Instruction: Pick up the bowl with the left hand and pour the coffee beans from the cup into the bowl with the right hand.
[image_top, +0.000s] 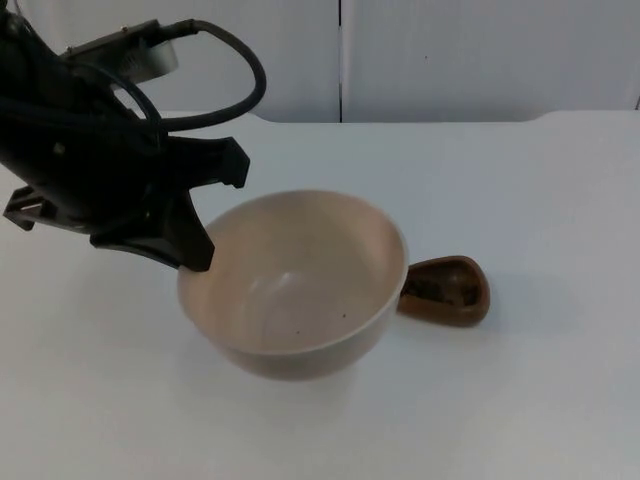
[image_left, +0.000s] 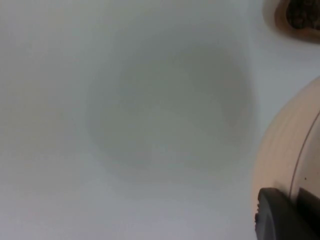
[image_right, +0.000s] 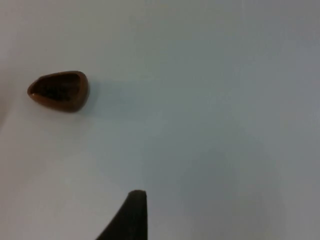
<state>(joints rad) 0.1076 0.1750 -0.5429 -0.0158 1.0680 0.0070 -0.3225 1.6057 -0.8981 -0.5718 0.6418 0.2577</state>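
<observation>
Now my left gripper (image_top: 197, 262), jaws clamped on bowl (image_top: 295, 285) rim, holds it up; cup (image_top: 446, 290) right on worktop (image_top: 520, 200); right jaws' state unclear.

No text, label, brand, number or sign can be read. The cream bowl (image_top: 300, 290), the brown cup (image_top: 447, 290) and the white worktop (image_top: 520, 200) are all seen to be unmarked.
</observation>
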